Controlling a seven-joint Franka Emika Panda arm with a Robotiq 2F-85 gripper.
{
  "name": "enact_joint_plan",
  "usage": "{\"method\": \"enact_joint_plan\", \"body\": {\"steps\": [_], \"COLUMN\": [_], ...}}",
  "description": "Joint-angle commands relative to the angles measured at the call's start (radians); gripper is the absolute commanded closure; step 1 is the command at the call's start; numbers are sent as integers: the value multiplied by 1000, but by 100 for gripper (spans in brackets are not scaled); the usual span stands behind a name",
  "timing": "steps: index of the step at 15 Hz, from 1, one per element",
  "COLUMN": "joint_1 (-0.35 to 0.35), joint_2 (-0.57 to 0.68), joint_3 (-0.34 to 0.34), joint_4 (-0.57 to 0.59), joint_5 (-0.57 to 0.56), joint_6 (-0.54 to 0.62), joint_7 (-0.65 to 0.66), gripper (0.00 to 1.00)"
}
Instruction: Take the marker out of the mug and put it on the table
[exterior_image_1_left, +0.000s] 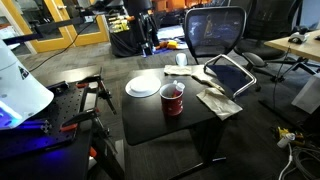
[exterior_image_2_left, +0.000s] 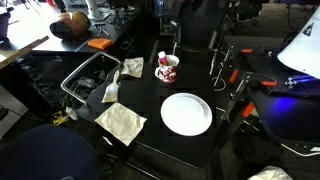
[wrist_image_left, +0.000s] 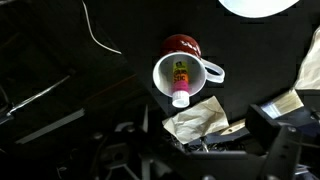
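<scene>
The red mug (wrist_image_left: 181, 62) stands upright on the black table (wrist_image_left: 250, 45), seen from above in the wrist view. The marker (wrist_image_left: 180, 82) stands inside it, red with a yellow label and a white end that leans on the rim. Both exterior views show the mug (exterior_image_1_left: 173, 100) (exterior_image_2_left: 167, 68) near the middle of the table (exterior_image_1_left: 160, 128) (exterior_image_2_left: 150, 95). My gripper (wrist_image_left: 195, 150) shows only as dark fingers at the bottom of the wrist view. It is high above the table, short of the mug, open and empty. It does not show clearly in the exterior views.
A white plate (exterior_image_1_left: 143, 86) (exterior_image_2_left: 186, 113) lies beside the mug. Crumpled paper napkins (exterior_image_1_left: 215, 100) (exterior_image_2_left: 121, 122) (wrist_image_left: 195, 118) lie on the other side. A chair's armrest (exterior_image_1_left: 230, 75) (exterior_image_2_left: 90, 75) sits at the table's edge. Red-handled clamps (exterior_image_1_left: 95, 90) and an office chair (exterior_image_1_left: 215, 30) stand nearby.
</scene>
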Motion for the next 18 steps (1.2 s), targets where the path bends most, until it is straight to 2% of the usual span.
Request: {"method": "enact_joint_plan", "body": {"steps": [1,10,12,17,18], "joint_1": [-30,-18,-22,-13,-19], "joint_2": [102,299,273,309,319], "joint_3": [-15,-63,-53,-67,-68], "joint_4": [33,163,139,177,180], "joint_5": [-90,-184,-154,-169,-169], "joint_6": [69,57,42,17,40], "joint_7": [3,45,7,34,26], "gripper": [0,0,0,0,0]}}
